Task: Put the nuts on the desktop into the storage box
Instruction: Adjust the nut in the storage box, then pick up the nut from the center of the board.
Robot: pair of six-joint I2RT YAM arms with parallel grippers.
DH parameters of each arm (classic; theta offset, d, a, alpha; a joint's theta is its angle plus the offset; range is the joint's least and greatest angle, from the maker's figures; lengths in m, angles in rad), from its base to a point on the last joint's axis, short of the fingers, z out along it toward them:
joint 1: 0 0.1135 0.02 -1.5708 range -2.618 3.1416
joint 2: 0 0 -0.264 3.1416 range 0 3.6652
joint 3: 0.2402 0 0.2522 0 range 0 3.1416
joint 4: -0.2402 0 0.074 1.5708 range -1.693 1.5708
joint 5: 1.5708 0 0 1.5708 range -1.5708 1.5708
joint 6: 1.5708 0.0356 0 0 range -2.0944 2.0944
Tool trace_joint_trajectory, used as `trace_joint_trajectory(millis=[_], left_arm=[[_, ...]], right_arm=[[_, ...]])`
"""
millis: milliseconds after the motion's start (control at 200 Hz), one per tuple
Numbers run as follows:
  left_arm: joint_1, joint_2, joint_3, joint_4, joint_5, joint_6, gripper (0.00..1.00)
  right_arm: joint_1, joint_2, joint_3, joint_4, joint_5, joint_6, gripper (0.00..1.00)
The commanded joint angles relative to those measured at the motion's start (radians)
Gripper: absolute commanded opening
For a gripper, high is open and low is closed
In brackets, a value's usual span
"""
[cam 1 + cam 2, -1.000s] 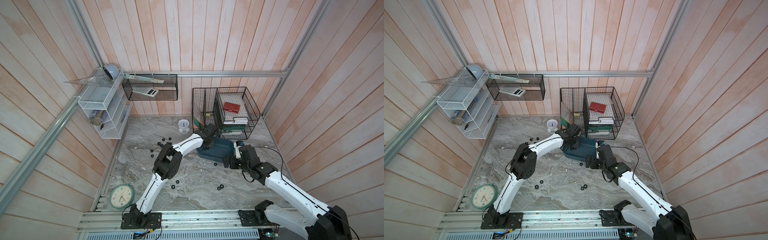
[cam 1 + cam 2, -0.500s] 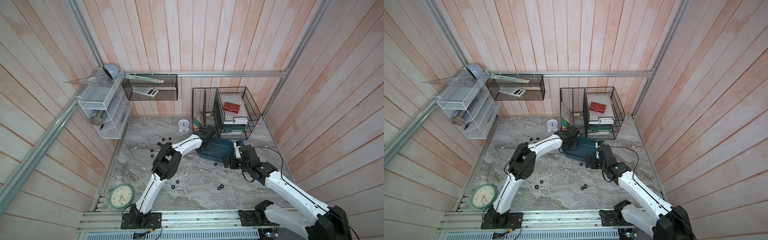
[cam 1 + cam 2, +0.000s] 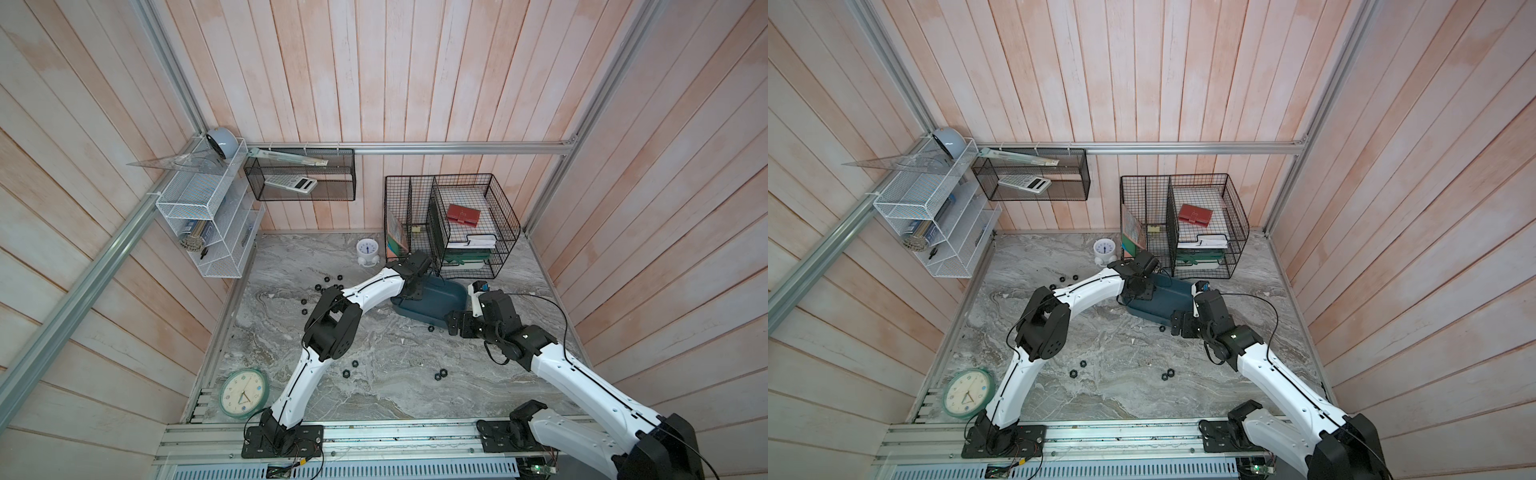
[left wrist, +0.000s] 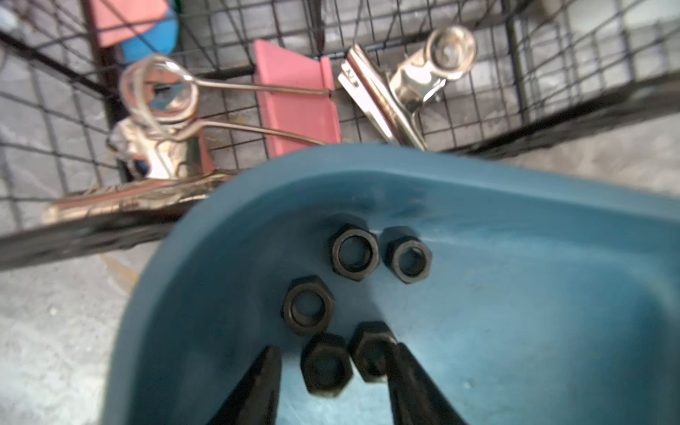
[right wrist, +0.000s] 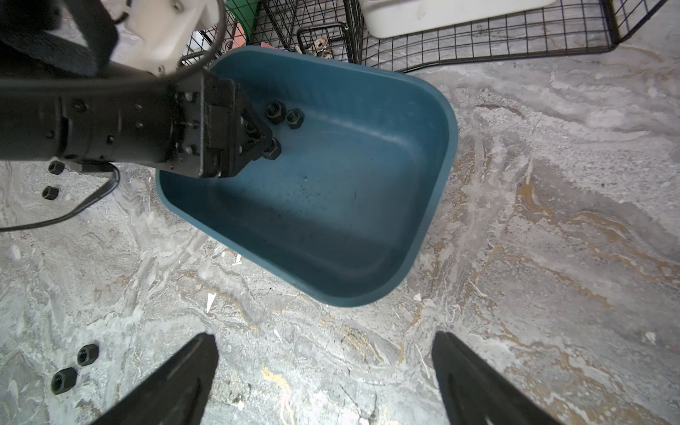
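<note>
In a top view, a little right of the centre of the frame: the storage box [image 3: 432,309], dark teal, flat on the desktop [image 3: 395,399], just below the black wire basket [image 3: 509,245]. Left gripper [image 3: 409,291] down inside the box at its left end, with the white arm arched over the marble from the lower left. In the left wrist view, fingers [image 4: 263,386] parted and clamped on nothing. Five nuts [image 4: 308,305] flat on the blue floor of the box, close to a rounded corner: one loose in the gap between the fingers and clear of the one finger, a second partly hidden behind the other finger, contact there not possible to tell; three more just beyond the fingertips, two of these side by side and almost touching. Behind the box wall, inside the mesh, a pink binder clip [image 4: 294,106] and a shiny metal clip [image 4: 404,84]. Right gripper [image 3: 454,325] just at the lower right corner of the box, low over the desktop, jaws spread wide, only bare marble between them in the right wrist view. More nuts outside the box: a loose group left of centre in both top views, two pairs below centre, one single nut just below the box near the right gripper. At lower left of the frame, a round green-rimmed clock [image 3: 243,392]; near the upper edge of the marble, a small white clock [image 3: 367,251].
</note>
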State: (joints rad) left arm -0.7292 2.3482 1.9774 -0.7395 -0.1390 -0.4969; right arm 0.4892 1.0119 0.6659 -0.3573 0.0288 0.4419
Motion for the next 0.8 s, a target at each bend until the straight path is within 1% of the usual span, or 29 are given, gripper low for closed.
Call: trace_joint_trajectory(millis=[0, 100, 135, 215, 275, 320, 340, 350, 545, 645, 710, 750, 795], left_arm=[[0.003, -0.102, -0.004, 0.012, -0.02, 0.009, 0.59], [0.002, -0.148, -0.018, 0.038, -0.015, 0.01, 0.65], [0.002, -0.159, -0.018, 0.043, -0.014, 0.01, 0.68], [0.002, -0.183, -0.024, 0.052, -0.014, 0.009, 0.79], [0.004, -0.202, -0.031, 0.059, -0.013, 0.008, 0.82], [0.004, -0.216, -0.043, 0.067, -0.013, 0.007, 0.9], [0.005, -0.224, -0.05, 0.072, -0.014, 0.007, 0.98], [0.005, -0.227, -0.052, 0.074, -0.014, 0.006, 1.0], [0.029, -0.311, -0.131, 0.122, -0.023, -0.008, 1.0], [0.051, -0.37, -0.198, 0.161, -0.032, -0.017, 1.0], [0.065, -0.409, -0.245, 0.184, -0.035, -0.022, 1.0], [0.077, -0.433, -0.27, 0.194, -0.032, -0.024, 1.0], [0.09, -0.458, -0.301, 0.202, -0.035, -0.025, 1.0]], right_arm=[[-0.005, -0.014, -0.005, -0.014, 0.016, 0.003, 0.98], [-0.005, -0.012, -0.002, -0.016, 0.019, 0.003, 0.98], [-0.005, -0.009, -0.001, -0.014, 0.019, 0.005, 0.98], [-0.005, -0.003, 0.007, -0.018, 0.012, 0.005, 0.98], [-0.003, 0.008, 0.016, -0.027, 0.007, 0.006, 0.98], [-0.002, 0.015, 0.025, -0.038, 0.004, 0.009, 0.98], [-0.001, 0.017, 0.028, -0.04, 0.004, 0.011, 0.98], [0.0, 0.018, 0.028, -0.042, 0.004, 0.011, 0.98], [0.034, 0.028, 0.022, -0.047, 0.022, 0.03, 0.97], [0.067, 0.048, 0.021, -0.043, 0.037, 0.039, 0.88], [0.088, 0.073, 0.026, -0.04, 0.042, 0.046, 0.81], [0.098, 0.091, 0.03, -0.038, 0.043, 0.055, 0.75], [0.107, 0.113, 0.032, -0.028, 0.036, 0.064, 0.66]])
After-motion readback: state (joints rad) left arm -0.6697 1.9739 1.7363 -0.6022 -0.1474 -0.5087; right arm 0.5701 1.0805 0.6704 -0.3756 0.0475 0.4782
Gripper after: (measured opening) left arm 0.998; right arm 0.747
